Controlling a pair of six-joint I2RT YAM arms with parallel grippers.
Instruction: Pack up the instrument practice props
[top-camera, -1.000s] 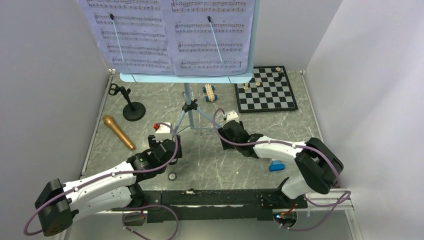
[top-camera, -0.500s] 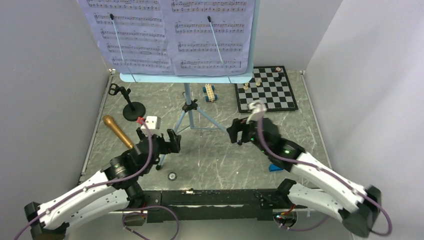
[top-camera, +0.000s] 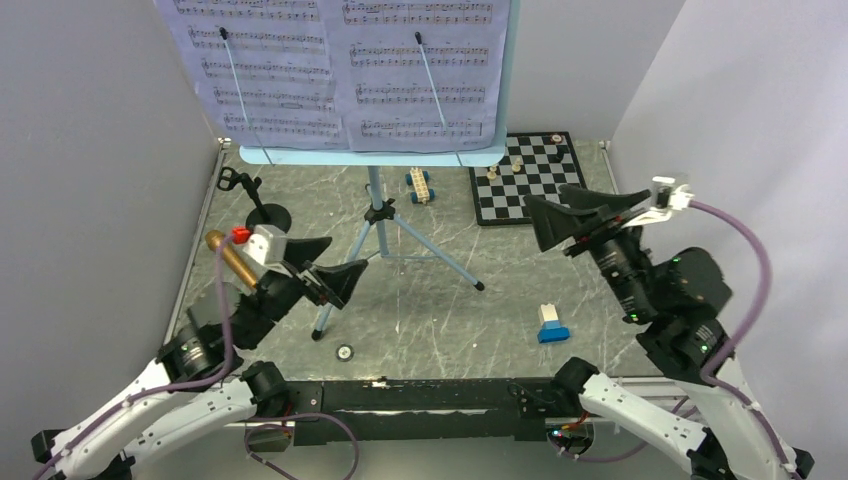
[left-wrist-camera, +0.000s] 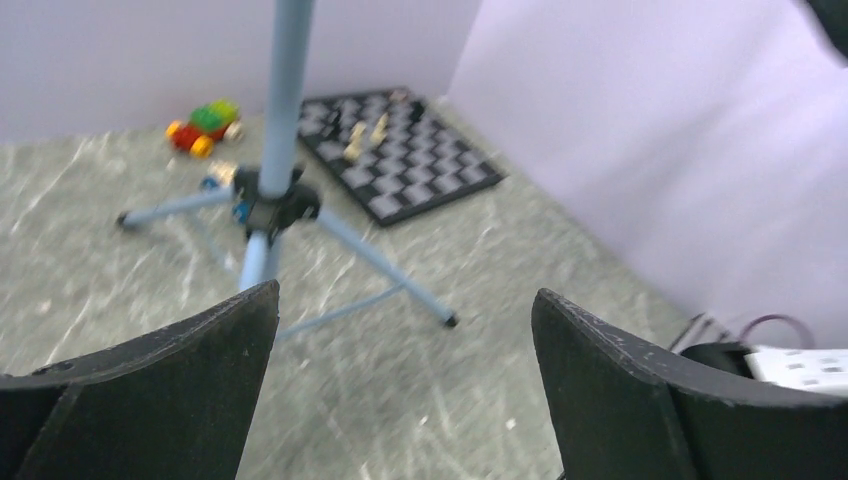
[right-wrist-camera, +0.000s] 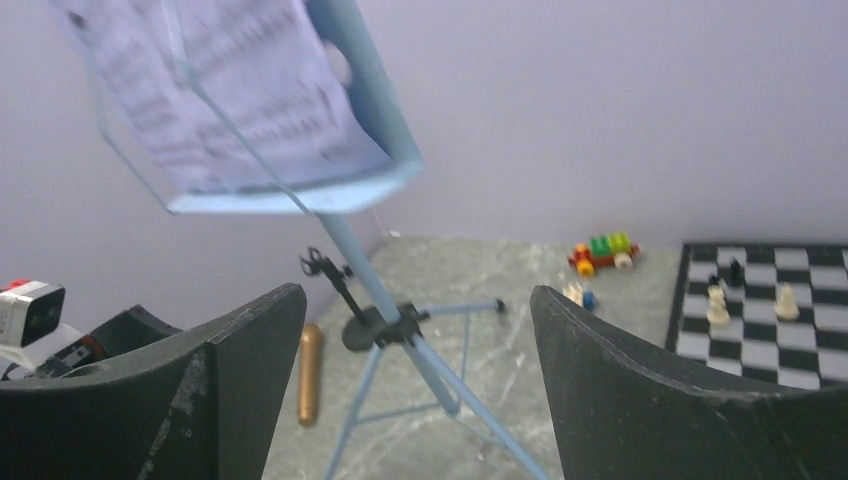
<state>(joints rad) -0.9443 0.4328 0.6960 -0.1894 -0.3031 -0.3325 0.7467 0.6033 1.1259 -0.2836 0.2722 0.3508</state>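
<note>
Two spread hands (top-camera: 349, 252) (top-camera: 544, 192) near music stand (top-camera: 372, 156)

One light-blue music stand (top-camera: 375, 190) rises at upper centre on three legs, and its desk holds two white sheet-music pages (top-camera: 265, 70), side by side. At the left are one gold-brown microphone (right-wrist-camera: 309, 370) and one black mic stand (right-wrist-camera: 358, 330). One chessboard (top-camera: 510, 200) lies at upper right, carrying a few pieces too small to count surely. There are two toys: one colourful brick car (left-wrist-camera: 205, 122) and one small blue-wheeled cart (top-camera: 419, 186). One blue-and-white brick (top-camera: 550, 324) and one small round ring (top-camera: 345, 352) lie lower down.
</note>
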